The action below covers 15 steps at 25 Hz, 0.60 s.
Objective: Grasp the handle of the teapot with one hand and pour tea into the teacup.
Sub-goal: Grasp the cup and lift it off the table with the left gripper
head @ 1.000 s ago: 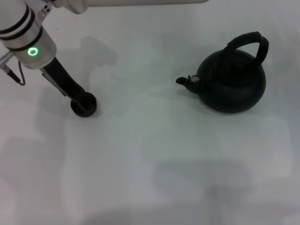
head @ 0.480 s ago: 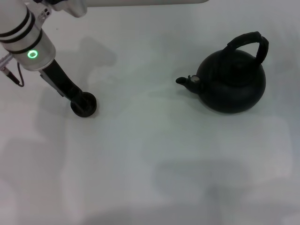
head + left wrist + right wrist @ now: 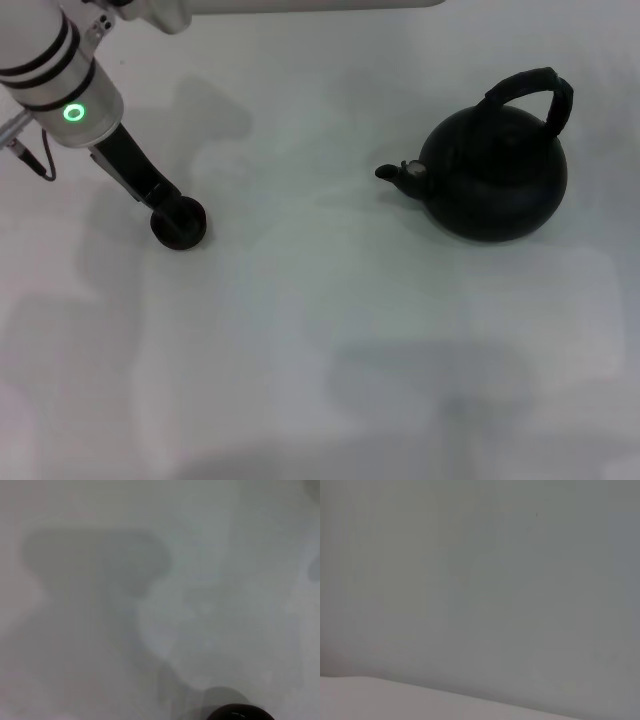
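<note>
So there's a big white table [image 3: 330,380] filling pretty much the whole head view; on the right side, toward the far edge, sits the teapot [image 3: 495,185], round and matte black, upright, spout pointing left with a silvery bit at its base; the handle [image 3: 530,88] arches over its top and nothing is touching it. Over on the left the left arm [image 3: 55,75] comes in from the far corner, white with black bands and a green ring light; its dark left gripper [image 3: 165,205] reaches down right at the teacup [image 3: 180,225], a tiny black bowl sitting on the table, well apart from the teapot; honestly can't tell if the fingers are spread or pinched on the rim, they blend into the cup. The left wrist view just catches a dark rounded edge of the cup at the frame border; the right wrist view is plain grey surface, with that arm's gripper nowhere in sight.
</note>
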Available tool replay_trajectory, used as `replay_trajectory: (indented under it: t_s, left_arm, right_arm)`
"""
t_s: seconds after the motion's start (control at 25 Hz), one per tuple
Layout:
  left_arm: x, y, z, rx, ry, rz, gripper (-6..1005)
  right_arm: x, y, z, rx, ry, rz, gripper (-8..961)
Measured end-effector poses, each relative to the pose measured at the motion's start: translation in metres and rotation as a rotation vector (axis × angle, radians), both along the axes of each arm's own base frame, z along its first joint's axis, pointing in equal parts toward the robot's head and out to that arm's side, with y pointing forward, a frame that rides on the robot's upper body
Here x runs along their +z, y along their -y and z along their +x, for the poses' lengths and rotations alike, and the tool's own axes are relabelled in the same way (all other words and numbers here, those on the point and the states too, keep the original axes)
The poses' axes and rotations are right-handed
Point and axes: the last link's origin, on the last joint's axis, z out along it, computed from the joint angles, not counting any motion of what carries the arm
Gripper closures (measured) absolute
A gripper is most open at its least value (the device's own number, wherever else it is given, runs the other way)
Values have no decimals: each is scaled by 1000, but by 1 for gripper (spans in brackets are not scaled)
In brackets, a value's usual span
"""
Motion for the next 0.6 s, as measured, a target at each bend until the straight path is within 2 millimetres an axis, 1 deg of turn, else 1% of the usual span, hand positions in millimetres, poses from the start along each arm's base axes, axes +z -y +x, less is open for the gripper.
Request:
replay_trajectory:
  t_s: [0.6]
  left_arm:
    - [-3, 2, 0, 9, 8, -10, 110]
  right_arm:
    - [0, 0, 0, -1, 0, -1, 526]
